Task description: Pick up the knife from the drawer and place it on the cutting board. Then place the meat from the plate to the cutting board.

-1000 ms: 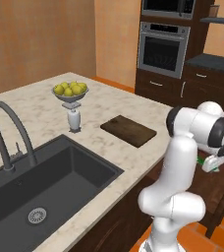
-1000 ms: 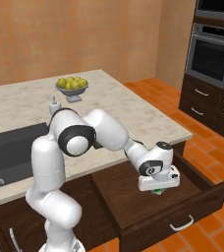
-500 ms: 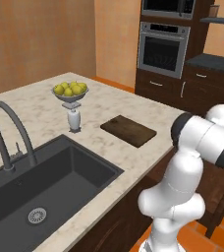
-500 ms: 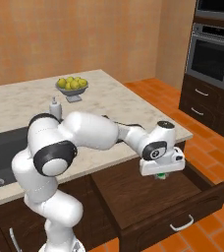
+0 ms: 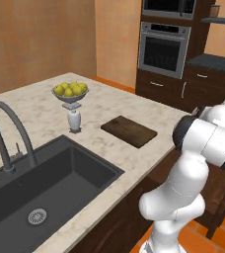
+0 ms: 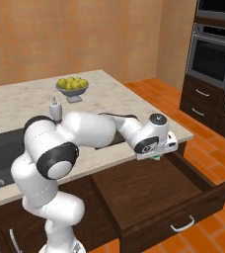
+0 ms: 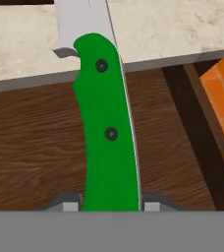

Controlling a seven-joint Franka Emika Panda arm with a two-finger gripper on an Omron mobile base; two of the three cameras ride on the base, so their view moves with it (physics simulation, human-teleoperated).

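Note:
In the hand view the knife (image 7: pixel 108 142) stands lengthwise between my fingertips (image 7: pixel 67 202), green handle gripped and pale blade pointing out over the counter's edge. My gripper (image 6: pixel 158 152) is shut on it, hovering above the open drawer (image 6: pixel 149 190) just below the counter lip, with a speck of green knife (image 6: pixel 155 158) under the hand. The dark cutting board (image 5: pixel 129 131) lies flat on the counter near its right edge. The plate and the meat are out of view.
A grey bowl of yellow fruit (image 5: pixel 71 91) and a small white dispenser (image 5: pixel 75 120) stand behind the board. The black sink (image 5: pixel 40 192) and faucet (image 5: pixel 8 131) lie to the left. My own arm (image 6: pixel 99 128) stretches across the counter front. Ovens (image 5: pixel 163 49) stand beyond.
The gripper has risen out of the drawer with the knife, up to the counter's edge. The elbow has swung lower and away from the counter.

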